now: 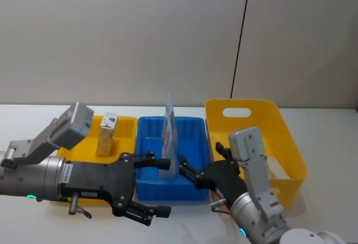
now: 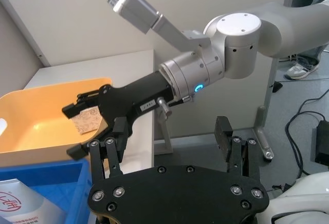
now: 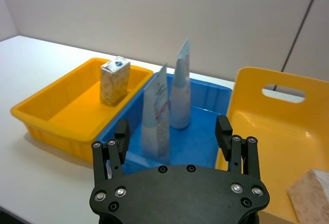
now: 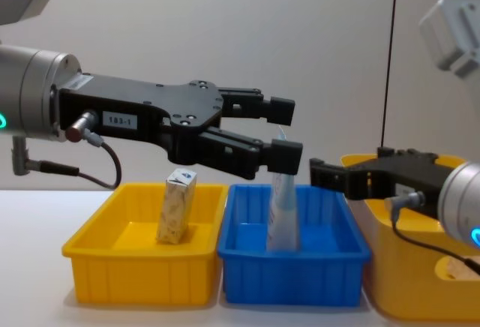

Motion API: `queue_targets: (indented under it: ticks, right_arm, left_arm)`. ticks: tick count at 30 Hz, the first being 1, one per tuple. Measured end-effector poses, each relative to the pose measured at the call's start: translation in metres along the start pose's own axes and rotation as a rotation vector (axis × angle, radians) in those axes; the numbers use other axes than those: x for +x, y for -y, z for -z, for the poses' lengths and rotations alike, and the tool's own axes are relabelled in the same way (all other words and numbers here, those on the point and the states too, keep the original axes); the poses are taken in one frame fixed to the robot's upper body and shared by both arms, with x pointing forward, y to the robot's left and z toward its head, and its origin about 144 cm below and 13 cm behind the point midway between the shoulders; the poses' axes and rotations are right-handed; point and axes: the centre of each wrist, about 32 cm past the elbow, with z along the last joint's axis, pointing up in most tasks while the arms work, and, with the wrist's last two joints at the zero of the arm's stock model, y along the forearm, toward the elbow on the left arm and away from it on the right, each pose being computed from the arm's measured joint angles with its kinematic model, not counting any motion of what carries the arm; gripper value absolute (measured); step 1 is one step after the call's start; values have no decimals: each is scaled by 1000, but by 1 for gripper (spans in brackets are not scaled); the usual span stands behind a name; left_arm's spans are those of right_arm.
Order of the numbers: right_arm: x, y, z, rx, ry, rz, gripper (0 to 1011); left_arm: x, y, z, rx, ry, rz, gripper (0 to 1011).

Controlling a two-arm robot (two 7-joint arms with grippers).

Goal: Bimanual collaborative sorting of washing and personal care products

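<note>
1. Setting: white table (image 1: 25, 122) against a plain grey wall (image 1: 112, 31). Three containers stand in a row: shallow yellow tray (image 1: 127, 122), blue bin (image 1: 193, 120), deep yellow bin (image 1: 292, 143).
2. Upright carton (image 3: 114, 80): stands on end in the shallow yellow tray. Judged light, thin-walled card that dents under hard squeeze. Best taken across its two broad faces at mid-height.
3. Second carton (image 3: 311, 196): on the floor of the deep yellow bin, apparently lying flat, though only a corner is clear. Same handling.
4. Front tube (image 3: 157, 113) and rear tube (image 3: 180, 93): both stand in the blue bin with the flat crimped end up. Judged light, soft-bodied and smooth, so prone to slip and tip. Grip low on the fuller part, not the thin crimp.
5. Left gripper (image 1: 159, 183): jaws spread, empty, hovering over the near edge of the blue bin beside the tubes.
6. Right gripper (image 3: 172, 131): jaws spread, empty, near the blue bin's right end, pointing at the front tube.
</note>
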Motion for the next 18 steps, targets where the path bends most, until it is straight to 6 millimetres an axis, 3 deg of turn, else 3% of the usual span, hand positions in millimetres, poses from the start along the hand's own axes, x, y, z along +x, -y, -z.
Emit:
queue_targets:
  ticks: [18]
  right_arm:
    - [-13, -35, 15, 3, 61, -53, 1004]
  left_arm:
    - [0, 0, 0, 0, 0, 0, 1001]
